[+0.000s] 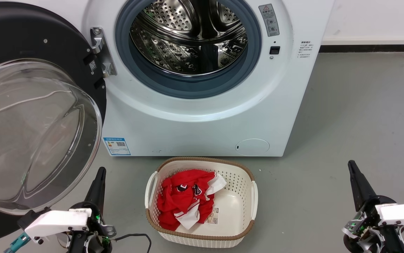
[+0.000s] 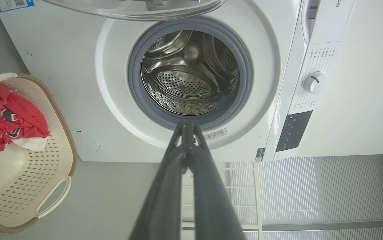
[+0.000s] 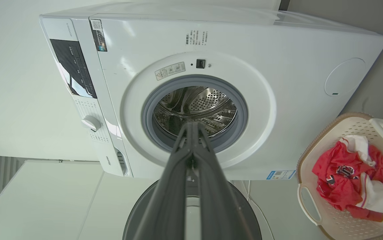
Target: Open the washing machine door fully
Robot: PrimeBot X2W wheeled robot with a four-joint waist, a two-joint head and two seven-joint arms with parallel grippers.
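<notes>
Door [image 1: 37, 133] is seen at the far left of the head view, hung wide open on its hinge [image 1: 102, 52], with the glass bowl turned out toward the robot and the black rim set clear of the opening. The task is judged all but done: the door is carried well past the machine's front, and any swing left would be small.

Near the door's lower edge, the left gripper [image 1: 100, 173] is held low over the floor, its fingers pressed together with nothing between them. No contact with the door can be made out, so no push is judged to be under way.

The machine [image 1: 195, 133] is set in the middle, with its drum [image 1: 188, 38] and grey gasket [image 1: 188, 88] laid bare. The latch socket [image 1: 274, 50] is exposed on the right of the opening. A basket [image 1: 252, 177] with a red garment [image 1: 181, 200] is placed on the floor just before the machine, presumably so that loading can be done through the cleared opening.

At the far right, the right gripper [image 1: 351, 164] is held well apart from everything, likewise closed on nothing, apparently parked out of the way.
</notes>
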